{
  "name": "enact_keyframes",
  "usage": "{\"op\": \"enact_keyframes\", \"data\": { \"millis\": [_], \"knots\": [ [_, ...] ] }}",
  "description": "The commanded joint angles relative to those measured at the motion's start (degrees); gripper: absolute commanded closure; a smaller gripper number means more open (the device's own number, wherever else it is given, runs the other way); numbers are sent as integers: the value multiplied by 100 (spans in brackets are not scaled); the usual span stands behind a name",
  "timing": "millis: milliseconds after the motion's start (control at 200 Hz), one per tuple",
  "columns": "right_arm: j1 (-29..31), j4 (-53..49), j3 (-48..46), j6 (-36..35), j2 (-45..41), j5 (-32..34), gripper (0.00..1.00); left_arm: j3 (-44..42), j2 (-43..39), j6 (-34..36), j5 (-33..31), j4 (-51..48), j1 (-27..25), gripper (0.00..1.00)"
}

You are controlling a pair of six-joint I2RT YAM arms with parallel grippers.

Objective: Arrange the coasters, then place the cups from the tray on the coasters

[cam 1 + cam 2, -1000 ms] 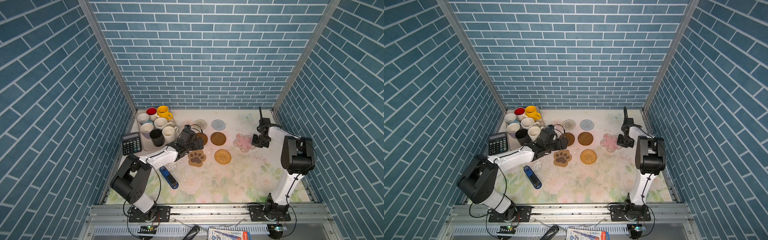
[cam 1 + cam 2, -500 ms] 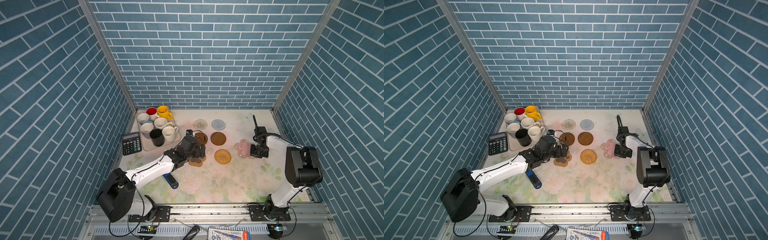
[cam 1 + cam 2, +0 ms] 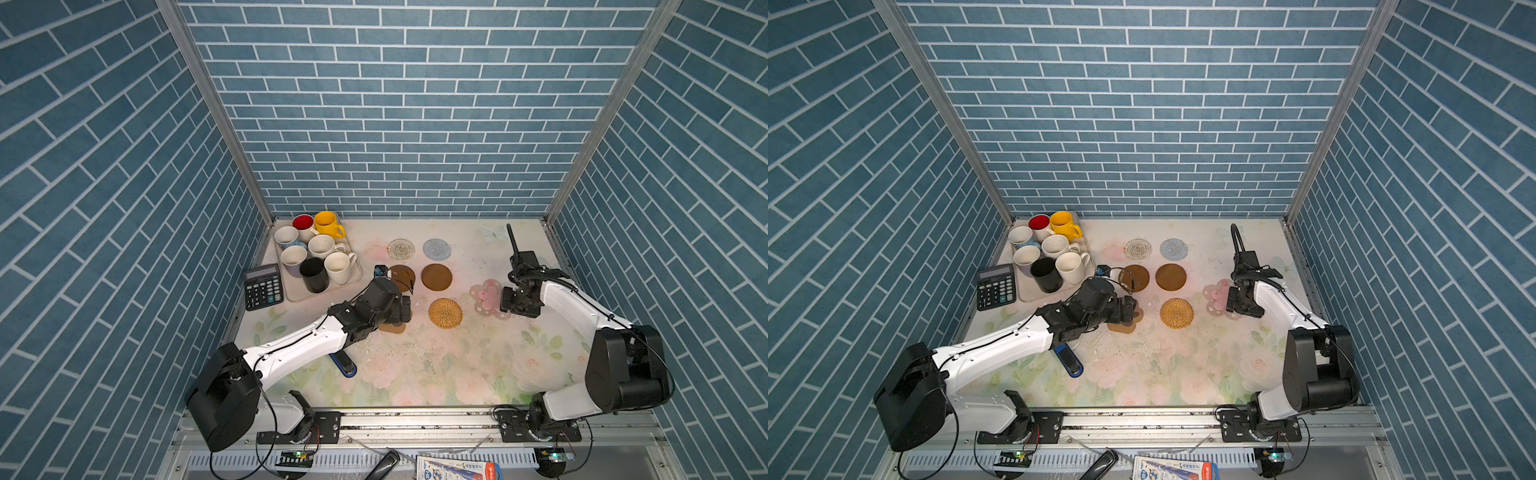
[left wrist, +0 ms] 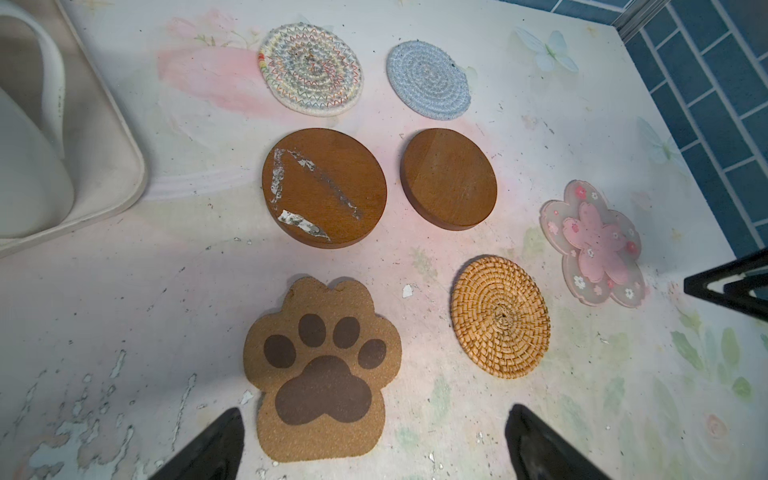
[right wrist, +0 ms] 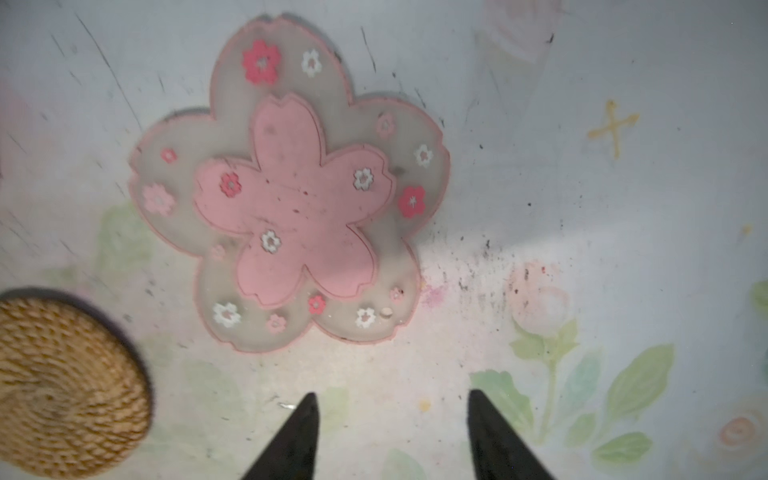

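The biggest thing is the table with a flowery cloth (image 3: 436, 374), which fills the lower middle of both top views. The white and black left arm (image 3: 299, 349) reaches in from the lower left, and the right arm (image 3: 573, 303) from the lower right. The flat beige plastic tray (image 3: 297, 293) sits at the table's left edge, left of the middle of the frame. All seven mugs stand in it: the yellow mug (image 3: 326, 221), the white mug with red inside (image 3: 303, 223), the light blue mug (image 3: 286, 236), the speckled white mug (image 3: 320, 245), the lavender mug (image 3: 293, 258), the black mug (image 3: 313, 274) and the cream mug (image 3: 338, 266). A black calculator (image 3: 264, 286) lies just left of the tray. The coasters lie flat near the middle of the frame. The big pink flower-shaped mat (image 3: 488, 297) is furthest right. Left of it are the white woven round mat (image 3: 401, 249) and the light blue woven round mat (image 3: 436, 249) at the back. In front of them are the brown wooden disc with white scrapes (image 4: 324, 187) and the plain brown wooden disc (image 4: 449, 178). Nearest the arms' bases are the tan paw-shaped cork mat (image 4: 320, 374) and the tan rattan round mat (image 3: 445, 313). The left gripper (image 4: 374, 409) hangs over the paw mat with its jaws spread wide, one finger on each side, holding nothing. The right gripper (image 5: 392, 395) has its jaws partly apart with nothing between them; the flower mat lies just ahead of its tips.
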Motion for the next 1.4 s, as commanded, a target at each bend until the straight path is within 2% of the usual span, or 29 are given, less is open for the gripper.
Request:
{"op": "enact_keyframes", "data": {
  "millis": [0,210,500,760,945,1395],
  "knots": [
    [-169,-44,757,-172,558,-63,30,117,-28,110,-119,-258,-23,1],
    [-572,230,1762,-196,1649,-496,24,178,88,180,-114,-241,-32,1],
    [-496,161,2979,-205,2782,-338,22,272,426,305,-189,-253,-58,1],
    [-304,174,3095,-161,3098,-110,22,393,556,358,-137,-244,-57,1],
    [-210,221,2952,-142,3173,-158,27,290,481,328,-135,-200,-75,1],
    [-125,302,2806,-134,3291,-143,25,-5,235,244,-176,-181,-102,1]
  ]
}}
